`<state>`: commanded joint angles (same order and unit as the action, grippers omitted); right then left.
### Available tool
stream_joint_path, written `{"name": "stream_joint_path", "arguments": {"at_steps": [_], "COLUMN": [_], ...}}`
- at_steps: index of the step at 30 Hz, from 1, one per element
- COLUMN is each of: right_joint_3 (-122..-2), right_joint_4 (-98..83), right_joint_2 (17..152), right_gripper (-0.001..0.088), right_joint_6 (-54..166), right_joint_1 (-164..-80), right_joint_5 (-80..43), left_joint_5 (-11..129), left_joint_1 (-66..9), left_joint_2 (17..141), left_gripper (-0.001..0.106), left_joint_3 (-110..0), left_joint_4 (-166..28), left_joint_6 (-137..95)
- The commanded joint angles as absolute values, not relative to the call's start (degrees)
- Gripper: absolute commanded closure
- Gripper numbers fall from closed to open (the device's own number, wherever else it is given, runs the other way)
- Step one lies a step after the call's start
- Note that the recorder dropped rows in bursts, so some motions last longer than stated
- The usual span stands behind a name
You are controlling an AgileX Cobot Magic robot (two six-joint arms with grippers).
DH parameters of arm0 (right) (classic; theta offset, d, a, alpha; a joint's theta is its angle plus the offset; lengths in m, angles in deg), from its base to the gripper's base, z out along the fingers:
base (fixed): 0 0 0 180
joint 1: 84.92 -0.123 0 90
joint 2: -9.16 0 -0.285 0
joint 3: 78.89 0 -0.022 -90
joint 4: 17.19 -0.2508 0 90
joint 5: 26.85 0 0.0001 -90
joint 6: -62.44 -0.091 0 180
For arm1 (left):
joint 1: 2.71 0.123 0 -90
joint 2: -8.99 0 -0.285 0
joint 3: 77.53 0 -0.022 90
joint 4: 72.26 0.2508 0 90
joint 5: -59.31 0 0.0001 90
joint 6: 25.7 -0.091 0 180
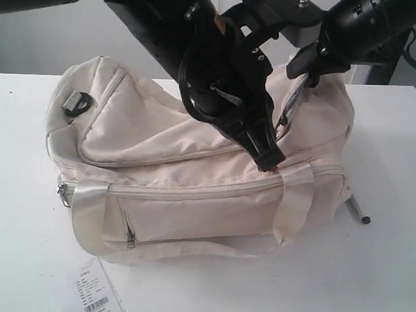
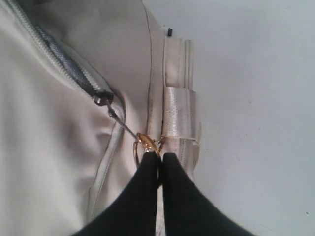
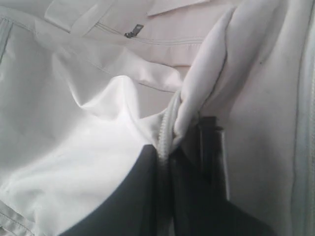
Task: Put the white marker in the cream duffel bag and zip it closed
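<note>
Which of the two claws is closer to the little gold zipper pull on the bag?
Left. The left gripper is shut on the gold zipper pull of the cream duffel bag. The right gripper pinches the bag's zip edge higher up, apart from the pull.

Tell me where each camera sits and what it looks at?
Exterior view: above the table, looking down on the cream duffel bag; left end effector and right end effector reach in.
Left wrist view: on the left arm, looking along its end effector at the gold zip pull it grips.
Right wrist view: on the right arm, looking along its end effector pinching the zip edge.
Shared: all show the bag.
</note>
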<state>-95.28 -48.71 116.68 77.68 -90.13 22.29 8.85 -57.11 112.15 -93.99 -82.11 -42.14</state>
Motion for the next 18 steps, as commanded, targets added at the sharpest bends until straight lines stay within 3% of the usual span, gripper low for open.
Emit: {"name": "stream_joint_path", "arguments": {"at_steps": [4,12,15,18], "right_joint_3": [-95.28,-95.28,-95.63,-95.04], "right_joint_4": [-48.57,-46.63,-39.52,-34.86], "right_joint_2": [118.44,118.56,115.90,112.87], "right_gripper": [0.0827,0.0448,0.0385,0.0381], "right_joint_6": [77.84,76.96,72.97,69.46], "right_joint_1": [-90.94,-91.61,-91.25,-91.16], "right_joint_5": [24.32,25.38,26.85,30.32], "left_joint_5": [8.85,8.30,8.30,8.30], "left_joint_1": [-57.11,-57.11,-57.11,-57.11], "left_joint_2": [112.15,114.76,114.80,114.19], "left_gripper": [0.105,0.105,0.105,0.105], "left_joint_3": [-93.99,-93.99,-93.99,-93.99], "left_joint_4": [-82.00,-73.77,-71.08,-69.78], "left_joint_6": [-42.14,-40.55,-40.55,-40.47]}}
